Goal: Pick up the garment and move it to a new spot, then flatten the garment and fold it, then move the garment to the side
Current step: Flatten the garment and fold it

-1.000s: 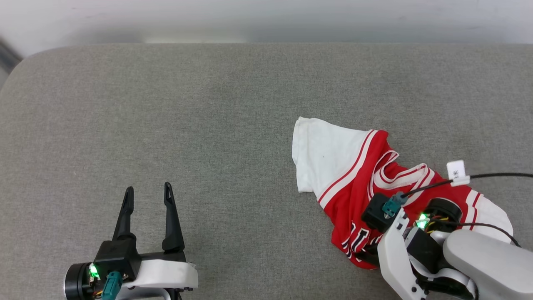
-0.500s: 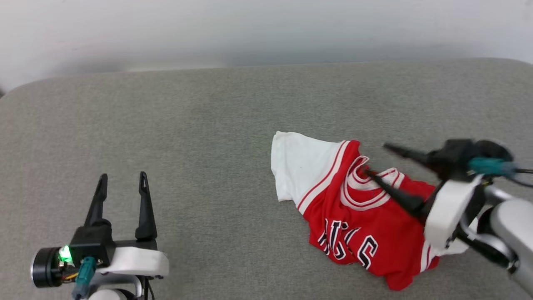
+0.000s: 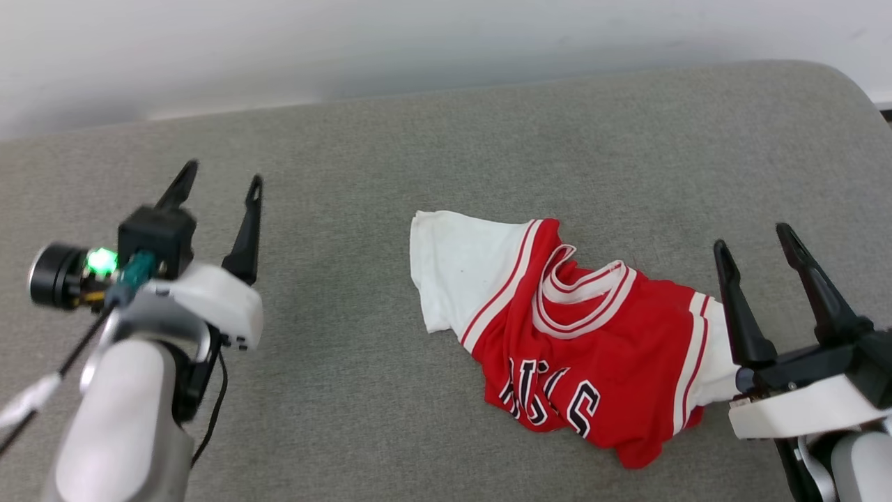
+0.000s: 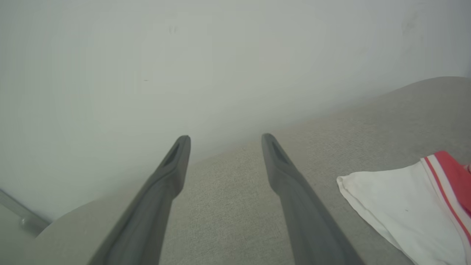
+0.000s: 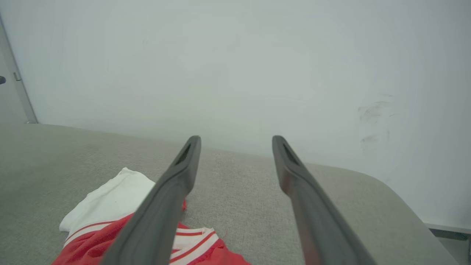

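1. Lying crumpled on the grey surface, the garment sits right of centre in the head view, with one white sleeve spread toward the upper left.
2. Its red body shows black, white-outlined lettering near the front edge, and the striped neck trim curls on top.
3. The left claw hovers well apart from the garment on the left, its fingers spread wide with nothing between them.
4. The right claw stands just beside the garment's right white sleeve, fingers also spread and holding nothing.
5. From the right wrist view, one finger of the right claw crosses in front of the garment; whether they touch is unclear.
6. A pale wall runs behind the surface.
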